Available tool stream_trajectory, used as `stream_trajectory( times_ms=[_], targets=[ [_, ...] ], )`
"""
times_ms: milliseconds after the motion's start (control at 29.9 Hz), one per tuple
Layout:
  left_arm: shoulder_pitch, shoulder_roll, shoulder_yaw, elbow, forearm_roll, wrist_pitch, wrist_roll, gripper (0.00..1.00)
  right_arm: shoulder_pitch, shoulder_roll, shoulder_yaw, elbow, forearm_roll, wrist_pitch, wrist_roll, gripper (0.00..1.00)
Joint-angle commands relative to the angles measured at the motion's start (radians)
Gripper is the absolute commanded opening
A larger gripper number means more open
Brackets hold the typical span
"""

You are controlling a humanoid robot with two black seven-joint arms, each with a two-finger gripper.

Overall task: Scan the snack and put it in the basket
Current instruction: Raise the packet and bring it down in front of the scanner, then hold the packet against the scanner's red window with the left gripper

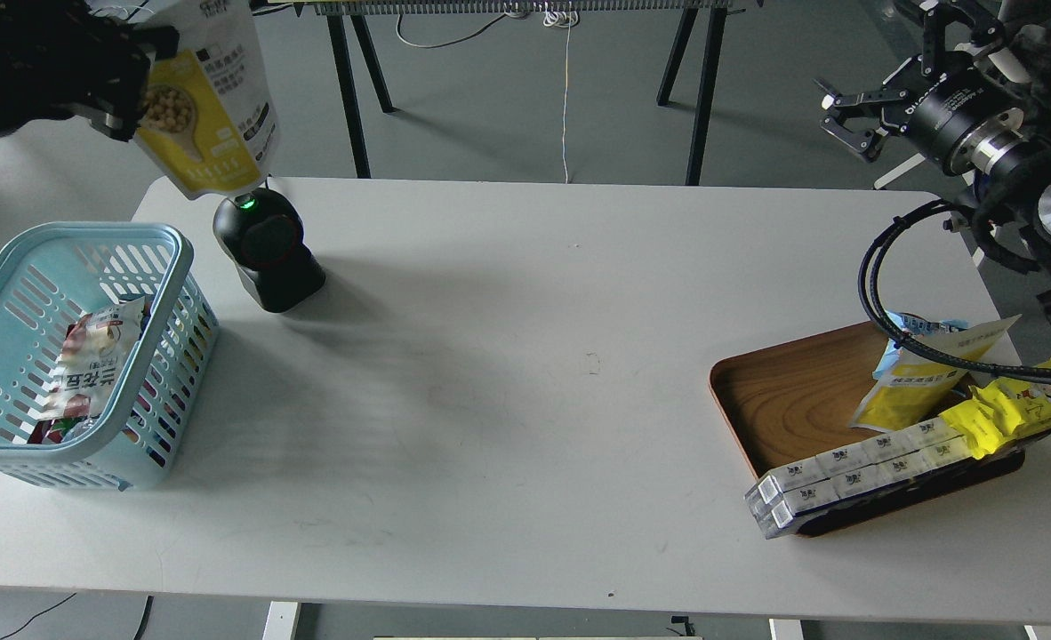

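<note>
low at eight o'clock on the surface (508, 373), the basket (134, 244) already carries a red-and-white packet (90, 364) with korean lettering. left pincer (121, 93) at eleven o'clock pinches the snack (210, 98) over the green-lit scanner (263, 249); keep its printed side toward the window, then lower it leftward. right pincer (850, 116) at two o'clock hangs released; its markings unreadable.

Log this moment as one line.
left gripper: holding snack above scanner | right gripper: open, idle | basket: snack not in
</note>
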Motion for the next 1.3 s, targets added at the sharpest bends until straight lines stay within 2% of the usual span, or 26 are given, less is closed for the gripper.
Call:
stream_trajectory(
  times_ms=[0,67,267,802,1271],
  targets=[
    [0.016,-0.005,0.097,0.003,0.0,0.084,0.025,0.0,0.002,-0.002,-0.012,-0.001,0.0,0.0,0.0,0.98],
    [0.016,-0.005,0.148,0.004,0.0,0.124,0.043,0.0,0.002,-0.004,-0.014,-0.001,0.0,0.0,0.0,0.98],
    [0.016,-0.008,0.243,0.012,0.0,0.197,0.059,0.0,0.002,-0.002,-0.015,-0.001,0.0,0.0,0.0,0.98],
    [0.079,-0.073,0.283,0.023,-0.02,0.332,0.08,0.0,0.002,-0.005,-0.017,-0.001,0.0,0.0,0.0,0.98],
    [0.131,-0.096,0.283,0.023,-0.045,0.369,0.079,0.0,-0.001,-0.005,-0.019,-0.001,0.0,0.0,-0.002,0.98]
  ],
)
